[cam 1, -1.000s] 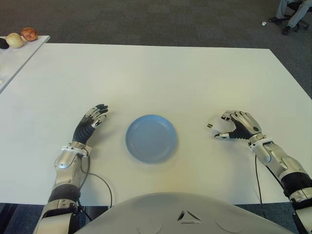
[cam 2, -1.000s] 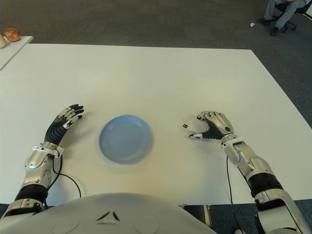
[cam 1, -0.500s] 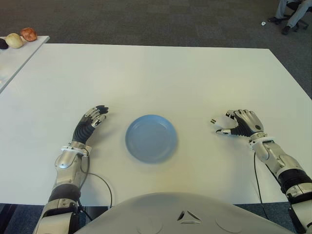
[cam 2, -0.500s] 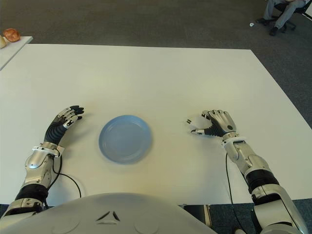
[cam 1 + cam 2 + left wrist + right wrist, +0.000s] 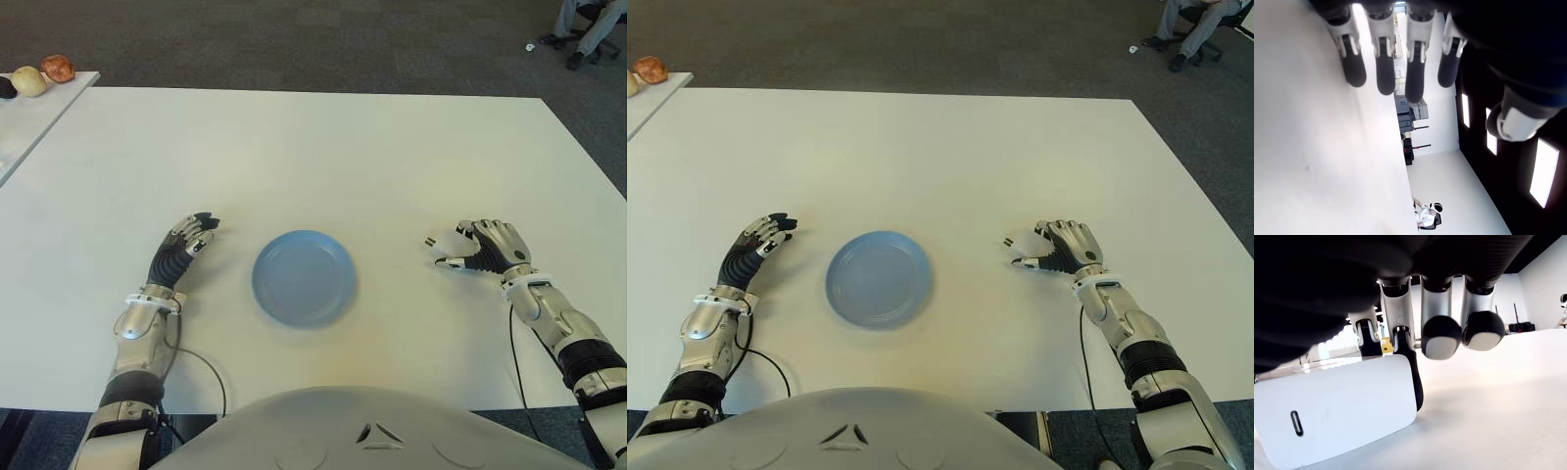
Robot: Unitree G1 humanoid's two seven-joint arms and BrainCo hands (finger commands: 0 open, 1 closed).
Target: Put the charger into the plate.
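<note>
At centre right, the right hand stays curled on the small white rectangular charger, shifted rightward since a second ago. The round blue plate remains empty; left hand open, idle.

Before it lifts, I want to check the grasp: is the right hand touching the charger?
Touching. In the right wrist view, the right hand's dark fingers press against the white charger's edge, no gap showing.
</note>
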